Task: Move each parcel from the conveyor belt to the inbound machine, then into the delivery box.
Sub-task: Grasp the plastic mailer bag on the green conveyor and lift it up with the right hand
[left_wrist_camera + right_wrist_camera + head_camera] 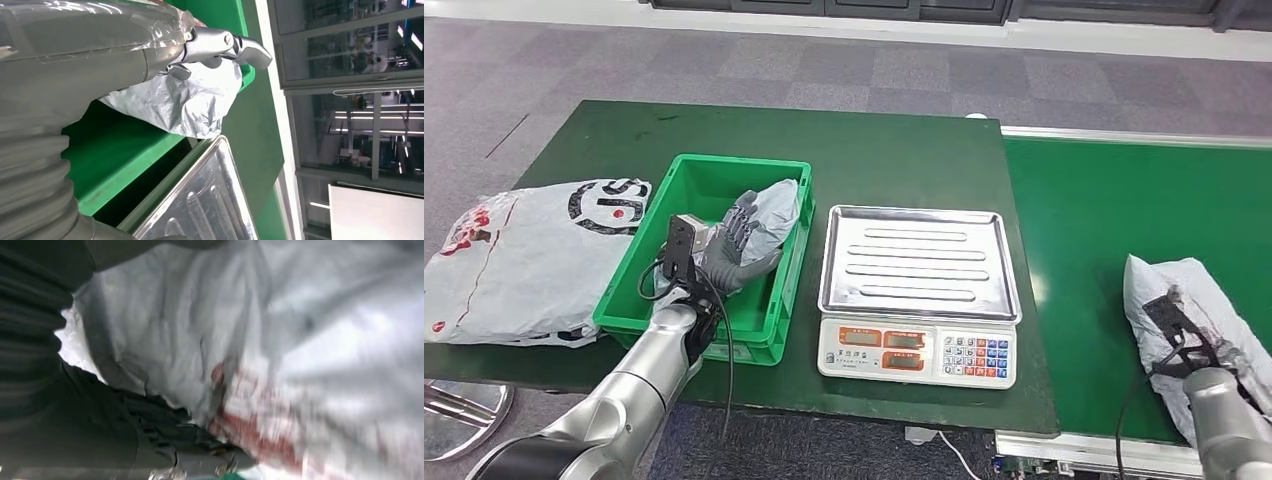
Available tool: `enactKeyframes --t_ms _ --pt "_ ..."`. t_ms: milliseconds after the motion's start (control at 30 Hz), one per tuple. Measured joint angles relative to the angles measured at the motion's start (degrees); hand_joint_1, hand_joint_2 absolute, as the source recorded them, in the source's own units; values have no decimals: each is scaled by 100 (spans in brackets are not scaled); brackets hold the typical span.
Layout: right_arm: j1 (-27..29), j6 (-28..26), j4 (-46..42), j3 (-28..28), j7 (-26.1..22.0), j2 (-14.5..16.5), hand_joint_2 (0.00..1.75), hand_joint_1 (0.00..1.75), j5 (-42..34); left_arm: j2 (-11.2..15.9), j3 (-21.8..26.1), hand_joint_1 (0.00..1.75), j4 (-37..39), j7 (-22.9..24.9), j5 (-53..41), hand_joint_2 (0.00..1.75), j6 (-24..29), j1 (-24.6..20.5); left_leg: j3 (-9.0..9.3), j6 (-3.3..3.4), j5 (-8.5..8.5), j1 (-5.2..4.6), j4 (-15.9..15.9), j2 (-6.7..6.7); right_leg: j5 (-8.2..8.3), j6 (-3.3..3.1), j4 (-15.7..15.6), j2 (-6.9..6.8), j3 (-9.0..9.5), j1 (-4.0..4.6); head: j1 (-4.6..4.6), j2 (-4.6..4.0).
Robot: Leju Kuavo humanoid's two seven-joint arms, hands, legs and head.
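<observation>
**Parcel in the green box, another over the belt**

A parcel (776,215), a crumpled grey plastic bag, lies in the far right corner of the green plastic box (634,290), leaning up against its wall. The left hand (734,245) is inside the box against this parcel, fingers spread and flat on the wrinkled film; from the wrist the fingers (240,47) lie stretched over the bag, not curled around it.

Just right of the box stands the scale (919,350), its ribbed steel tray (919,262) shiny and bare. Left of the box, on the dark green table (874,160), a big slack white bag (534,255) with red and black print sags over the edge.

Over the belt (1104,210), a second parcel (1199,295), white creased plastic with red marks, lies on the right hand (1189,340). The hand is carrying it; I cannot tell whether the fingers are clamped.
</observation>
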Motion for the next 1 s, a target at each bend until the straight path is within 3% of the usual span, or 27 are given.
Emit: enactKeyframes --t_ms 267,367,400,500,533,1000 --pt "-278 541 324 228 270 -44 175 0 275 1 0 0 21 1 15 175 16 -5 5 0 -1 3 0 6 -2 -1 0 4 2 2 0 0" --pt "-471 991 485 369 349 -71 175 0 436 1 0 0 22 60 34 175 39 -6 6 0 0 3 0 7 -2 -1 0 4 4 2 -1 0" --pt "-507 1067 518 396 355 -77 175 10 463 1 0 0 22 69 36 175 49 -6 6 0 0 2 0 7 -1 -1 0 4 4 2 -1 0" --pt "-540 1147 558 424 340 -79 175 141 480 1 0 0 22 73 36 175 67 -5 6 1 0 2 1 7 -1 0 -1 4 6 2 -1 0" --pt "-550 1179 567 431 317 -79 175 175 492 1 0 0 22 75 36 175 74 -4 6 1 -1 2 1 7 -1 1 -1 4 6 2 -1 0" --pt "-782 1013 585 508 -235 -40 175 175 568 39 2 0 -40 49 55 175 103 55 18 -1 -4 2 0 24 8 0 -1 26 12 3 0 0"
